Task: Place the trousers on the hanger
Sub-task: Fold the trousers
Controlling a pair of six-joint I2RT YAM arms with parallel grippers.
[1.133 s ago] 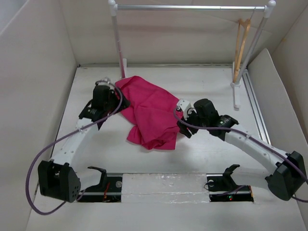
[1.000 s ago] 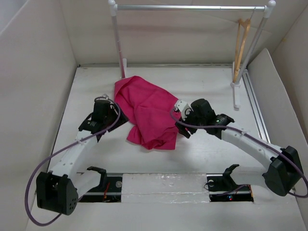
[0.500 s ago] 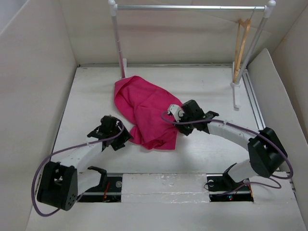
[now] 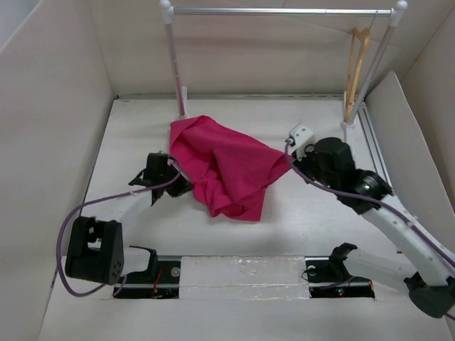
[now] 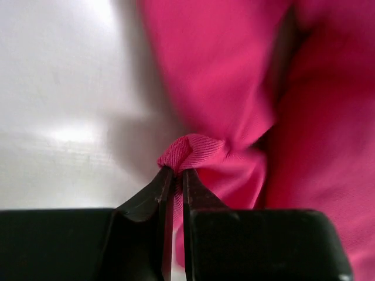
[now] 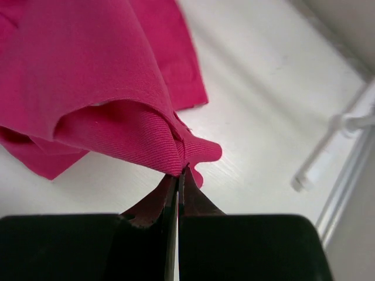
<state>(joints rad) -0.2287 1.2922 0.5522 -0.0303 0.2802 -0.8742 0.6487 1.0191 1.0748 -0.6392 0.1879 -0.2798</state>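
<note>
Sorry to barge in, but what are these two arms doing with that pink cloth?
Each arm grips the crumpled trousers on the table: the left pincer is shut on a fold at their left edge, the right pincer on a fold at their right edge. The hanger hangs untouched at the right end of the rack.

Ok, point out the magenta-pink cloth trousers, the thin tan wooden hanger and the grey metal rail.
Magenta-pink cloth trousers (image 4: 227, 167): top view, cloth's middle.
Thin tan wooden hanger (image 4: 354, 85): top view, its arm.
Grey metal rail (image 4: 277, 11): top view, mid-span.
</note>
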